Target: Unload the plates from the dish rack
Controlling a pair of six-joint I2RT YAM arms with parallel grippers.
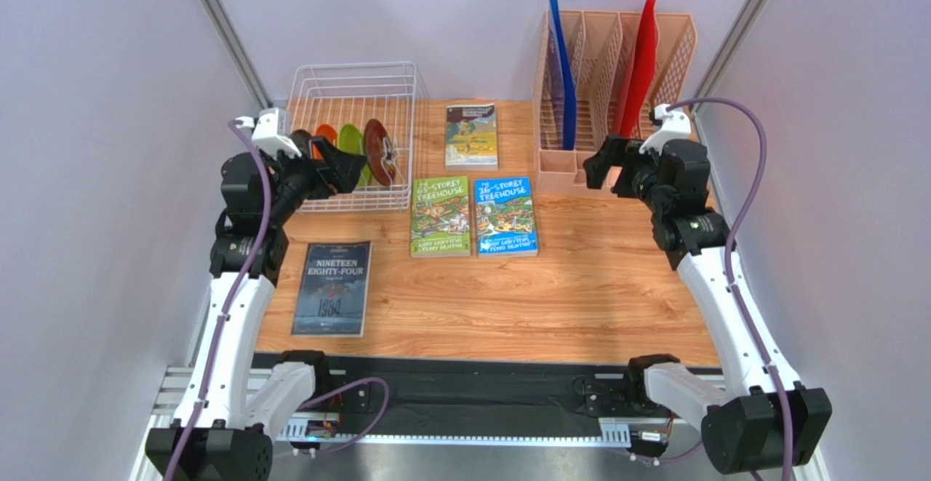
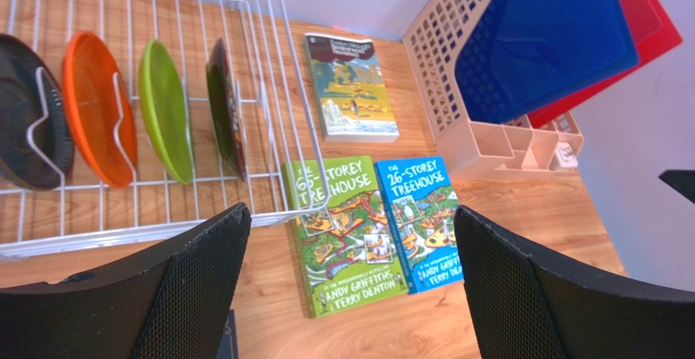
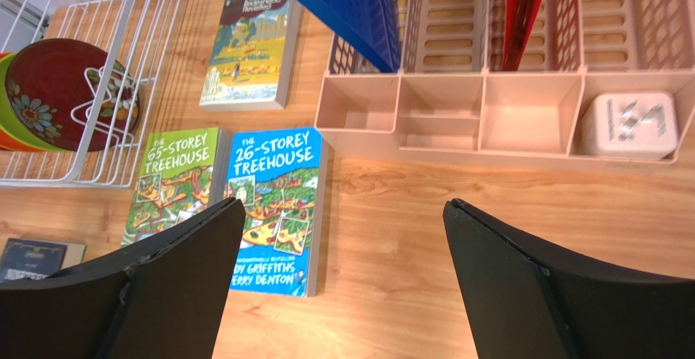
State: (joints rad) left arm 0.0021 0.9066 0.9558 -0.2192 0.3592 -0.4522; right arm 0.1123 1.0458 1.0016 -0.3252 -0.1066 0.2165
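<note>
The white wire dish rack [image 1: 352,67] stands at the back left of the table. Several small plates stand upright in it in a row: dark grey [image 2: 28,127], orange [image 2: 98,106], lime green [image 2: 166,110] and dark red patterned [image 2: 224,106]. In the top view I see the orange [image 1: 326,133], green [image 1: 350,142] and dark red [image 1: 379,151] plates; the grey one is hidden behind my left arm. My left gripper [image 1: 348,170] is open and empty over the rack's near edge, just in front of the plates. My right gripper [image 1: 596,165] is open and empty by the organizer.
A peach slotted organizer [image 1: 596,44] with a blue folder [image 1: 562,72] and a red folder [image 1: 636,66] stands at the back right. Several books lie flat: a green one [image 1: 440,216], a blue one [image 1: 506,216], one at the back [image 1: 471,135] and a dark one [image 1: 332,287].
</note>
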